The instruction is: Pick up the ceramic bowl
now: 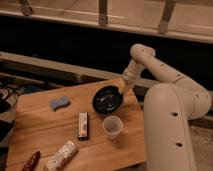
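Note:
The ceramic bowl (106,99) is round, shallow and glossy black, with pale glints inside. My gripper holds it above the wooden table (45,130) near the far right corner. My gripper (121,90) hangs from the white arm (150,65) and is down at the bowl's right rim. A small translucent whitish plastic cup (112,126) stands just in front of the bowl.
A blue sponge (59,103) lies at the left. A flat snack bar (83,124) lies in the middle. A white crumpled packet (61,155) and a reddish item (30,161) lie near the front edge. My white body (170,130) stands right of the table.

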You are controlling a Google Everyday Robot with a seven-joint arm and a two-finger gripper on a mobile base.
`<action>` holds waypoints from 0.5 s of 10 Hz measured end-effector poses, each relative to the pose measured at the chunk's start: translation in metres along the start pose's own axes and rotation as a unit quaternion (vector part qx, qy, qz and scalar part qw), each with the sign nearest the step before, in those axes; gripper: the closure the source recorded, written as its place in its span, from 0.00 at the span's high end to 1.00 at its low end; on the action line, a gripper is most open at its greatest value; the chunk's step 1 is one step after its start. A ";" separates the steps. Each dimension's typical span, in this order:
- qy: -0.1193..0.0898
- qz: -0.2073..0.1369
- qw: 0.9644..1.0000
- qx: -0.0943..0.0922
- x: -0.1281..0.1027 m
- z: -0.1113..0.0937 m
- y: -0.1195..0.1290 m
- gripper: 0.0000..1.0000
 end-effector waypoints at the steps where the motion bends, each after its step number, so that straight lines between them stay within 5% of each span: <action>1: 0.001 0.000 1.000 0.000 0.001 0.000 0.000 0.00; 5: 0.005 -0.001 1.000 -0.002 0.005 0.002 0.001 0.00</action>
